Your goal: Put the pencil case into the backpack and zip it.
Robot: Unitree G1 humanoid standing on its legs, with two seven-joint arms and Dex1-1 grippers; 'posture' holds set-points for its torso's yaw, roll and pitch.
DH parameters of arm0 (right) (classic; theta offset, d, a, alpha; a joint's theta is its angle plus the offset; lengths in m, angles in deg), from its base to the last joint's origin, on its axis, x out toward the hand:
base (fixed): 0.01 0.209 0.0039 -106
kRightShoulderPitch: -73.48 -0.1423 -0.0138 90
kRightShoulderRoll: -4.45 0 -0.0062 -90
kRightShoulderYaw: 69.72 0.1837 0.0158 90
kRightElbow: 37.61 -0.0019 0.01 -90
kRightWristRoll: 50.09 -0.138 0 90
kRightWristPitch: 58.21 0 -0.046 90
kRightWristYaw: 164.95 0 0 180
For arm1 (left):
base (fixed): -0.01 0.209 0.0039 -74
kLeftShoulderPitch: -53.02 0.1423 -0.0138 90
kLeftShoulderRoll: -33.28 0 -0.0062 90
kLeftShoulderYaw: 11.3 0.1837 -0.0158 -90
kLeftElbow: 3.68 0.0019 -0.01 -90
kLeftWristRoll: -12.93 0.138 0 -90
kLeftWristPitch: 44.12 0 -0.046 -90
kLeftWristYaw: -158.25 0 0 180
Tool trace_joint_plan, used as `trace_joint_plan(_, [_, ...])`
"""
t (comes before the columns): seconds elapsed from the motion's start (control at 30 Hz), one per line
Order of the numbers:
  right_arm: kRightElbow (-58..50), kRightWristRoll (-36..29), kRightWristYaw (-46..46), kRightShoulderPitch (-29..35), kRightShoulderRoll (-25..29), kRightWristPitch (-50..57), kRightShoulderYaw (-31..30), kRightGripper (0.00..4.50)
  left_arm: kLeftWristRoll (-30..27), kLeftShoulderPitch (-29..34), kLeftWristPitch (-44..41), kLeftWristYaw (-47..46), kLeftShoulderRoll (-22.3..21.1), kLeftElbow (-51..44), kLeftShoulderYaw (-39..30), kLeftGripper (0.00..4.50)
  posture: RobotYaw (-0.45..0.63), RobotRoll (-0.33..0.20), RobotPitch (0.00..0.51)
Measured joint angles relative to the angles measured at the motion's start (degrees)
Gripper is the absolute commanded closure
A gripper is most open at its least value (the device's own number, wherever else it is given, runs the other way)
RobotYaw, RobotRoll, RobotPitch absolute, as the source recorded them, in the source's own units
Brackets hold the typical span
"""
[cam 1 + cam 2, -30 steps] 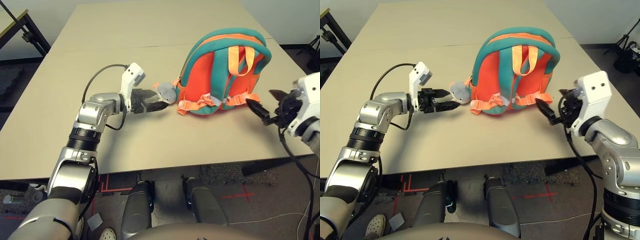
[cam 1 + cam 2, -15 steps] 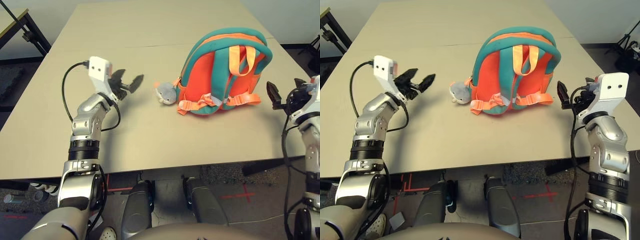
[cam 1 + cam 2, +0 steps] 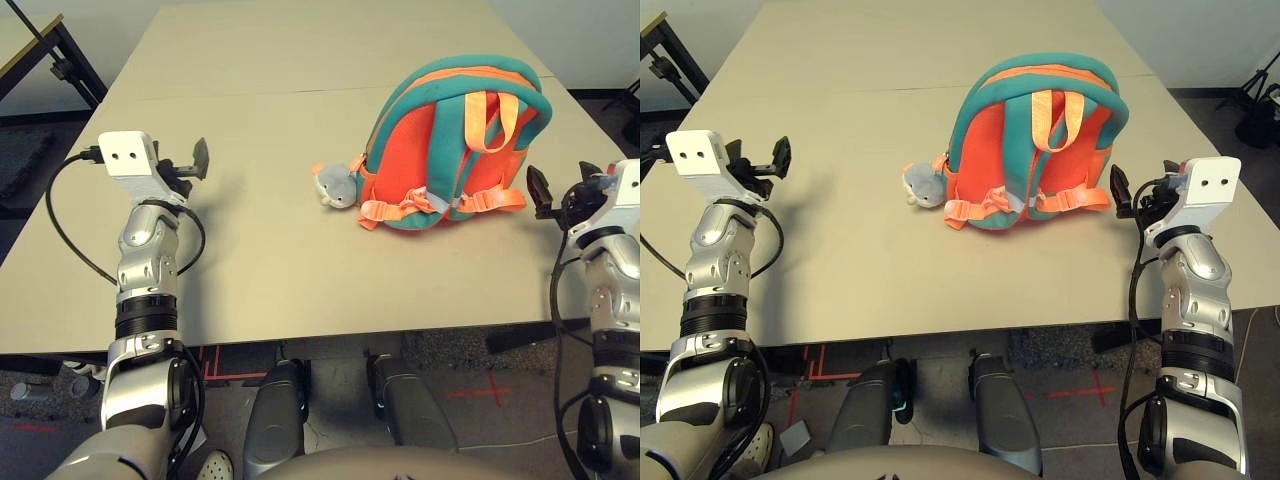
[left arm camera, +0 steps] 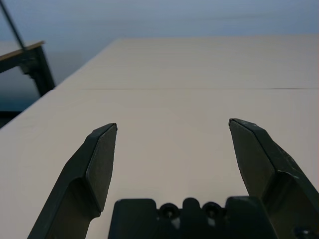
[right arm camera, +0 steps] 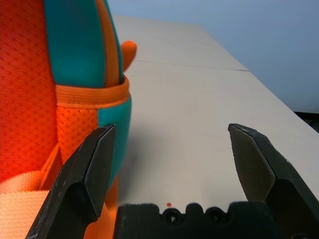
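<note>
The orange backpack (image 3: 450,150) with teal trim stands upright at the table's right middle, its straps facing me. Its grey-and-white plush animal (image 3: 335,185) lies on the table at its left foot. My left gripper (image 4: 172,129) is open and holds nothing, raised near the left table edge (image 3: 195,160), far from the plush. My right gripper (image 5: 172,132) is open too, just right of the backpack's lower corner (image 3: 562,185), and does not touch it. The pencil case is out of view.
A seam (image 3: 250,93) crosses the beige table behind the backpack. A dark-framed side table (image 3: 55,55) stands off the far left corner. A black stand (image 3: 1260,95) is on the floor at the far right.
My left gripper stayed open and swung back from beside the plush to the left table edge. My right gripper drew away from the backpack's strap to its right.
</note>
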Motion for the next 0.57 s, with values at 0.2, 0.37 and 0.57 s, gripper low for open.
trace_joint_plan(0.2, [0.8,0.0,0.0,0.0,-0.1,-0.7,-0.6,0.04,0.6,1.6,0.7,-3.3,-1.6,0.3,-1.0,0.00,-0.10,0.000,0.186])
trace_joint_plan(0.37, [1.3,0.0,0.2,0.0,-0.1,-0.8,-1.2,0.04,0.3,1.8,0.7,-5.5,-1.6,1.4,-2.4,0.00,-0.09,0.000,0.181])
trace_joint_plan(0.57, [1.5,0.0,0.3,0.0,-0.1,-1.2,-1.6,0.04,0.2,1.8,0.7,-5.7,-1.6,1.5,-2.5,0.00,-0.09,0.000,0.172])
